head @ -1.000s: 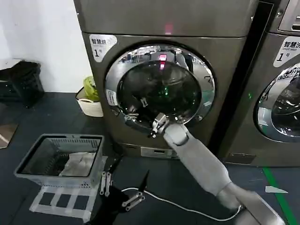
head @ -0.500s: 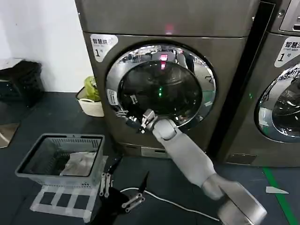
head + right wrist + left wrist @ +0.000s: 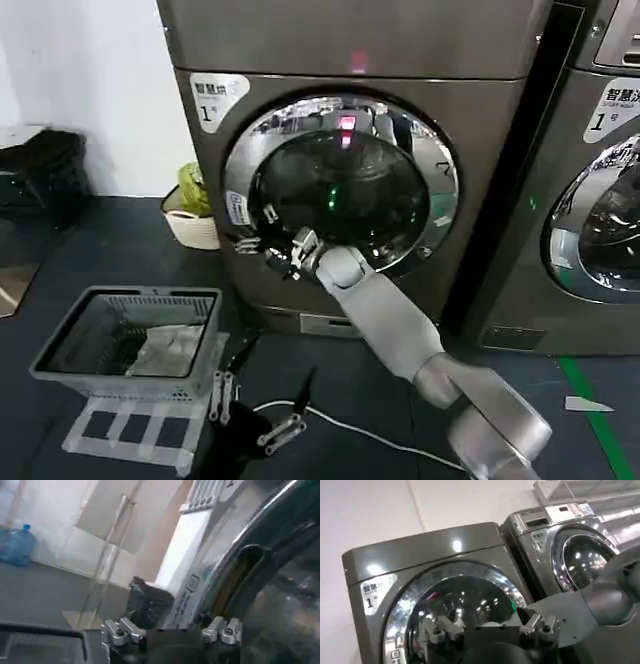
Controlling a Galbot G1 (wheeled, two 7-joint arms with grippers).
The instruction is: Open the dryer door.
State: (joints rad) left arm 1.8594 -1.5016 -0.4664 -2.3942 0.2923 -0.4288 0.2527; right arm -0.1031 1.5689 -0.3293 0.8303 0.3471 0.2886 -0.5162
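We face the dryer [image 3: 350, 60], its dryer door [image 3: 341, 183] shut flush. Our right gripper [image 3: 272, 252], fingers apart, sits at the chrome ring's lower-left edge; we should hook the recess and pull outward (basket [image 3: 130, 340] is clear of the swing). Left gripper [image 3: 240, 405] hangs open, low.

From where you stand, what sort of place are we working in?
Likely a self-service laundry: two big grey-bronze front-loading machines side by side, the dryer and its neighbour, each with a numbered white sticker, and a grey plastic laundry basket on the floor.
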